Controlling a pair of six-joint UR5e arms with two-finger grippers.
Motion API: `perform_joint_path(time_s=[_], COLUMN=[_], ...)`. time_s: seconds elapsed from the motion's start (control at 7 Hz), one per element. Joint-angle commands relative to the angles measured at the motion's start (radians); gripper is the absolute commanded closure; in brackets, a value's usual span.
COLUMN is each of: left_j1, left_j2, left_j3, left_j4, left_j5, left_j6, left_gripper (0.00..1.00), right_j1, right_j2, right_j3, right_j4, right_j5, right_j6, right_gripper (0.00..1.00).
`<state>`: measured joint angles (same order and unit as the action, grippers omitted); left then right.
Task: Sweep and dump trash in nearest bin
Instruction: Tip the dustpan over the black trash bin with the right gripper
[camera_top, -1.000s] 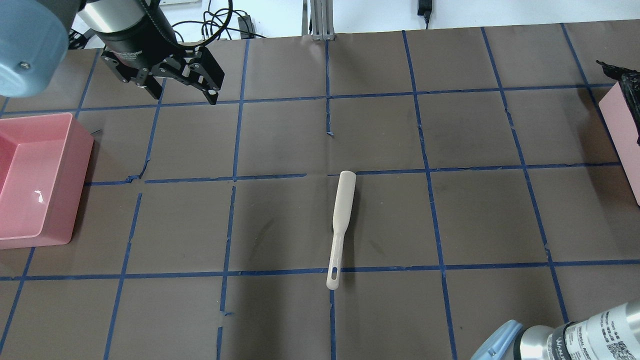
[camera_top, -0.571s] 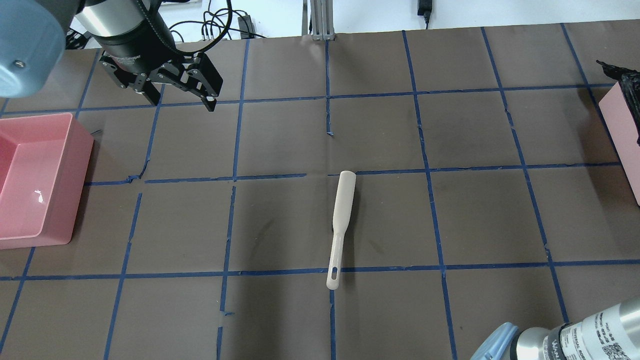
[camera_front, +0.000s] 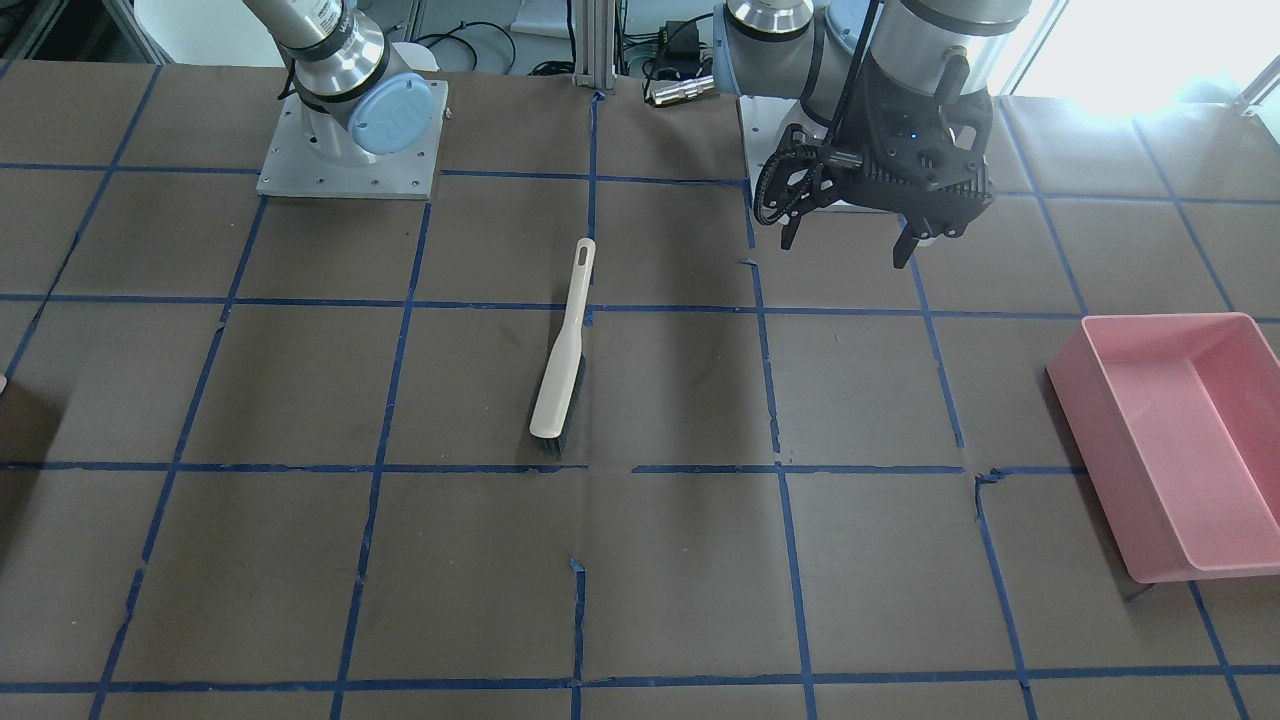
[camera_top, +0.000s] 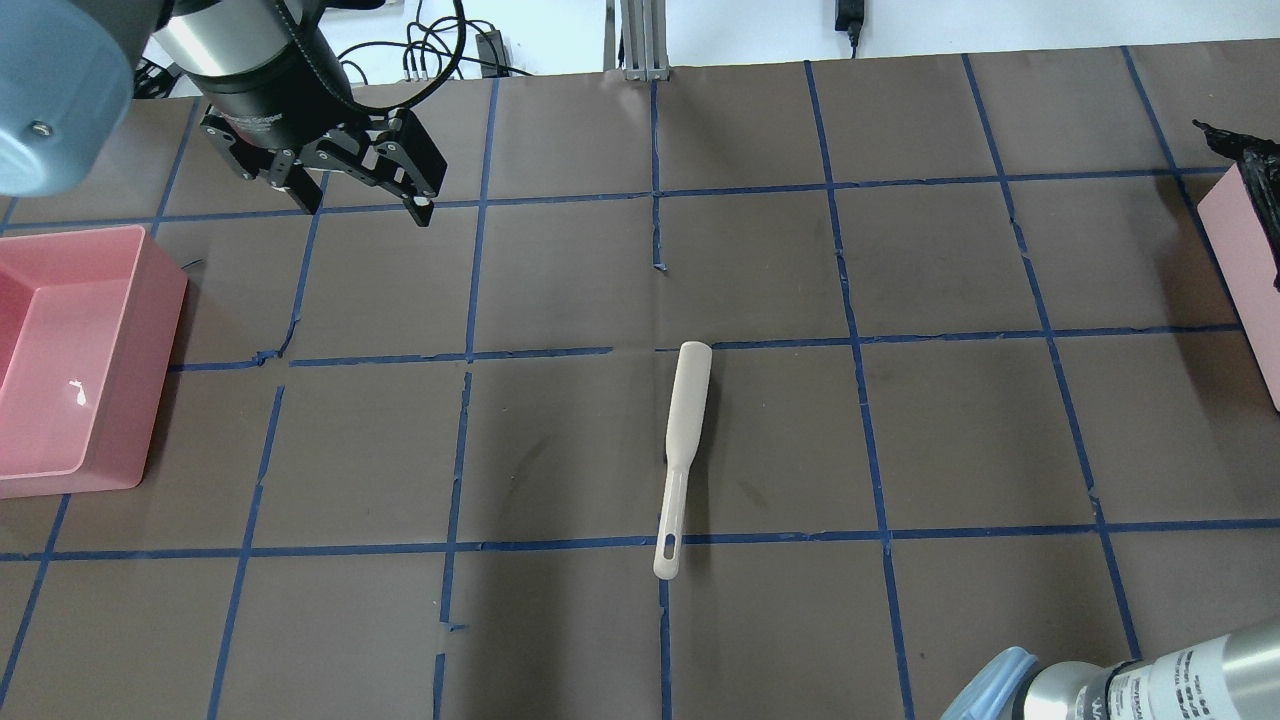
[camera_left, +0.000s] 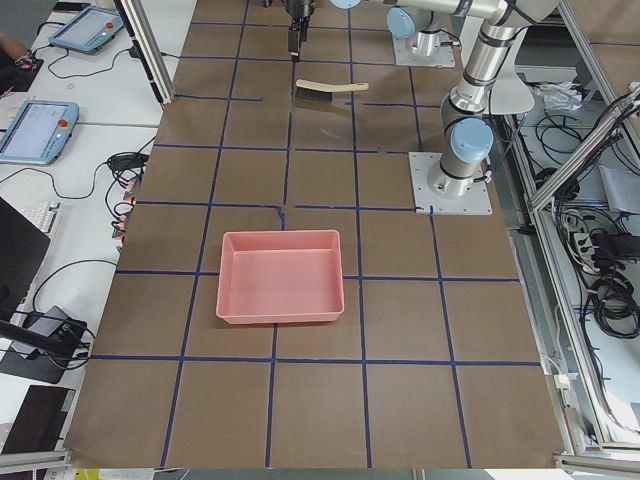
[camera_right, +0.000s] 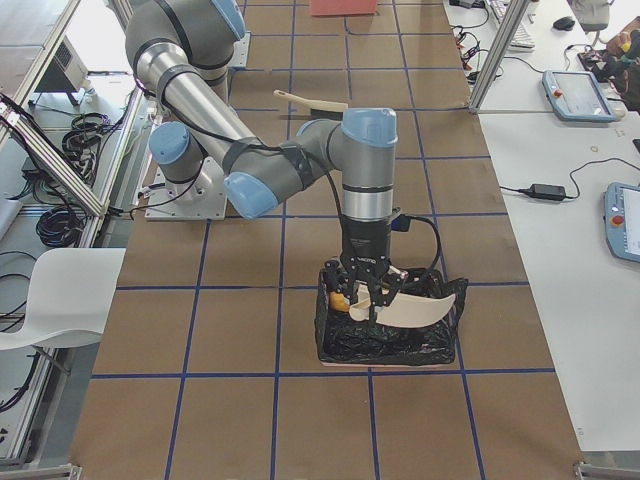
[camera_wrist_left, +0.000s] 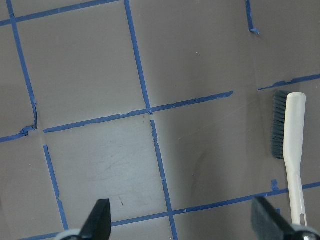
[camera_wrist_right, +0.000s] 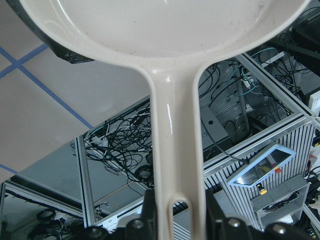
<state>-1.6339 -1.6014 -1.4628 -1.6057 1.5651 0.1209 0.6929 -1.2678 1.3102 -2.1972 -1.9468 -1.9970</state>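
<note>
well left of the brush, the pink bin sits as it was. between that bin and the brush, and farther back, the left gripper hangs over the bench with its jaws spread wide and nothing in them. over the last second it has only drifted a touch and turned slightly, so i take it to be idling, not reaching. the brush itself has not moved, lying flat, let go of. far right of the brush, the right arm has slid a little further out of the overhead view, and the right gripper is clamped on the handle of the dustpan, held over the black-lined bin. the wrist view shows the pan's bowl bare but for specks. of the trash, only an orange lump shows, seemingly down in that bin beside the gripper; the pale chunks i cannot find. i see none near the brush, so the dump looks done or all but done.
</note>
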Motion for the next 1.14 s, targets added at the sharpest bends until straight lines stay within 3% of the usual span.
perform_joint_path(time_s=[0.0, 0.43, 1.0], left_j1=[0.0, 0.0, -0.001], left_j2=[0.0, 0.0, 0.0], left_j3=[0.002, 0.002, 0.001], left_j4=[0.001, 0.001, 0.001], left_j5=[-0.002, -0.003, -0.003], left_j6=[0.002, 0.003, 0.003], left_gripper=[0.0, 0.0, 0.0], right_j1=[0.002, 0.057, 0.349], right_j2=[-0.066, -0.09, -0.087], right_j3=[0.007, 0.038, 0.089], right_j4=[0.147, 0.278, 0.368], right_j5=[0.106, 0.224, 0.209], right_j6=[0.149, 0.407, 0.88], right_gripper=[1.0, 1.0, 1.0])
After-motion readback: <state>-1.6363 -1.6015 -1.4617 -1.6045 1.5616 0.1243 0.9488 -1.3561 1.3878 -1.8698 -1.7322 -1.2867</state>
